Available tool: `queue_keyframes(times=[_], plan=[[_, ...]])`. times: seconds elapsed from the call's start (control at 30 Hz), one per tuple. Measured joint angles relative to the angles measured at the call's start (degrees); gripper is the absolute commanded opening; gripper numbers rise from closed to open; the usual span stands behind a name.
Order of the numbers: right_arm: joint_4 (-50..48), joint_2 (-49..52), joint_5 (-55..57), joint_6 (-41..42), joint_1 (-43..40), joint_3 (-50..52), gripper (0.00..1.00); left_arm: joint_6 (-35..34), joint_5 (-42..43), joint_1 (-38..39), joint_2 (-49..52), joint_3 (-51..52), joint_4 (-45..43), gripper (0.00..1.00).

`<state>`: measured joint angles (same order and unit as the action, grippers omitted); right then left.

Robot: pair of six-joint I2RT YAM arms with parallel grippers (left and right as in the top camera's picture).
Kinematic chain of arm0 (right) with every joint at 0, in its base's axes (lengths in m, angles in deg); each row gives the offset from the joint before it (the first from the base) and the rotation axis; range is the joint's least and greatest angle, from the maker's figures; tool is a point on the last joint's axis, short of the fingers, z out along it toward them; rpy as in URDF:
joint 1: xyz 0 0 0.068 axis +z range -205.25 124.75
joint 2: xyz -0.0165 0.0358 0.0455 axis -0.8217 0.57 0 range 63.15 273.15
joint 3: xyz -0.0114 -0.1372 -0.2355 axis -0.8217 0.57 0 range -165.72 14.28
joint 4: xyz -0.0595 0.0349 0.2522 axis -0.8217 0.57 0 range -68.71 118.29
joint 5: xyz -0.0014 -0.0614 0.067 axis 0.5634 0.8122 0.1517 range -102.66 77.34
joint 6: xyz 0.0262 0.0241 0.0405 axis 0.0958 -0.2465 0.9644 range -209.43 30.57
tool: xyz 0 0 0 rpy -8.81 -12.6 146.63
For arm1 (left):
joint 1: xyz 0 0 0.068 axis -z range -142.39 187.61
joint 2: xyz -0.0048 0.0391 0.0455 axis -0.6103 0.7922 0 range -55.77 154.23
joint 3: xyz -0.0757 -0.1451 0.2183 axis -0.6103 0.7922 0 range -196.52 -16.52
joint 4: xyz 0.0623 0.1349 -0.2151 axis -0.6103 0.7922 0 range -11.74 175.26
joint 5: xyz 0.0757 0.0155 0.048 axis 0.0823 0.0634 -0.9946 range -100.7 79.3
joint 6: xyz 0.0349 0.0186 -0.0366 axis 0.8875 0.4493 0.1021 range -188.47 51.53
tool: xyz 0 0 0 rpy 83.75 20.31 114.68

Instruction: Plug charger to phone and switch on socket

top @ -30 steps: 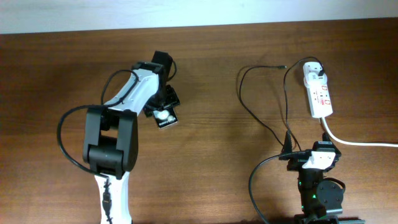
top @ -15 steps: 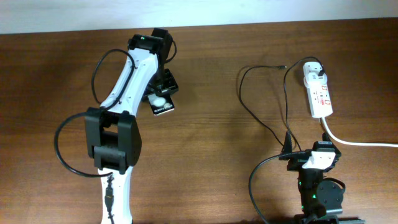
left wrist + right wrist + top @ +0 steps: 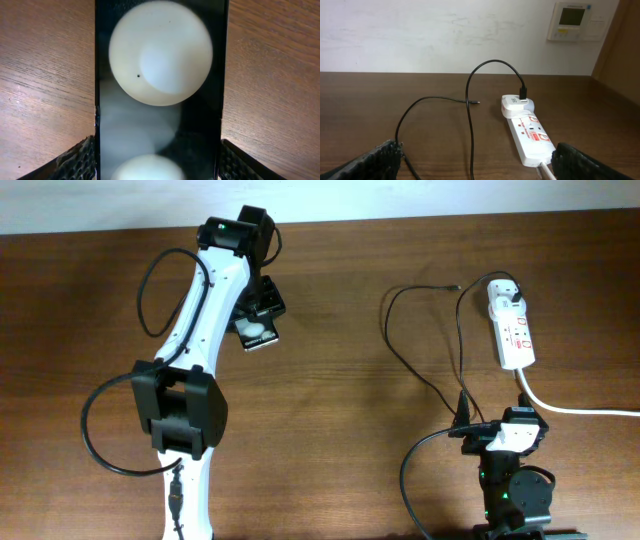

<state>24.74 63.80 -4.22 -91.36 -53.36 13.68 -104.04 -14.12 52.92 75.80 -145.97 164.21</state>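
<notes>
The black phone [image 3: 258,332] is held face up above the table, left of centre toward the far side, two white round reflections on its glass [image 3: 160,55]. My left gripper [image 3: 262,310] is shut on it, a finger pressed against each long side [image 3: 80,160]. The socket [image 3: 513,330] lies at the far right with the charger's white adapter [image 3: 505,297] plugged into its far end. The thin black charger cable [image 3: 400,350] loops across the table to a loose connector tip [image 3: 457,286]. My right gripper [image 3: 495,412] stands open near the front edge. From its wrist camera the socket [image 3: 530,137], the cable [image 3: 469,125] and the connector tip [image 3: 476,102] lie ahead.
A thick white cord [image 3: 580,410] runs from the socket's near end off the right edge. The back edge of the table meets a white wall [image 3: 445,30] carrying a thermostat [image 3: 572,20]. Bare wood separates the phone from the cable loops.
My left arm has stretched away from me, carrying the phone toward the table's back edge and slightly left. The right arm, cable and socket have not moved.
</notes>
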Motion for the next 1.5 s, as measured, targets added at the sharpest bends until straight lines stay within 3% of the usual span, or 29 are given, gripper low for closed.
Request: queue_keyframes(times=[0.2,0.37,0.43,0.5,0.7,0.93,1.0,1.1,1.17,1.33,1.5], plan=[[0.0,0.0,0.0,0.0,0.0,0.0,0.99,0.0,0.0,0.31,0.0,0.0,0.0,0.63],[0.0,0.0,0.0,-0.04,0.0,0.0,0.99,0.2,-0.04,5.51,-0.26,5.27,-3.45,0.67],[-0.02,0.0,0.0,-0.04,0.0,0.0,0.99,0.2,-0.31,5.46,-0.26,6.29,-4.0,0.75],[0.0,0.0,0.0,-0.02,0.0,0.0,0.99,0.17,-2.16,5.35,-0.26,6.6,-3.63,0.88],[-0.02,0.0,0.0,-0.02,0.0,0.0,0.99,3.04,-6.78,5.35,-1.44,6.93,3.93,0.99],[0.0,0.0,0.0,0.0,0.0,0.0,0.99,3.26,-13.49,5.35,-34.16,8.68,4.24,0.99],[0.0,0.02,-0.02,0.0,0.0,-0.02,0.99,3.26,-13.9,5.35,-38.23,20.94,-2.43,0.99],[0.02,0.04,-0.04,-0.02,0.0,-0.02,0.99,4.57,-9.35,5.35,-44.22,47.15,-22.1,0.99],[0.0,0.04,-0.02,0.0,0.0,-0.02,0.99,6.19,-7.67,5.18,-44.17,54.03,-27.69,0.99],[0.0,0.04,-0.02,-0.04,0.0,-0.02,0.99,12.2,-1.44,5.14,-31.34,55.93,-34.73,0.99],[0.0,0.04,-0.02,-0.02,0.0,-0.02,0.99,14.19,-0.72,2.05,-28.79,56.08,-34.88,0.99]])
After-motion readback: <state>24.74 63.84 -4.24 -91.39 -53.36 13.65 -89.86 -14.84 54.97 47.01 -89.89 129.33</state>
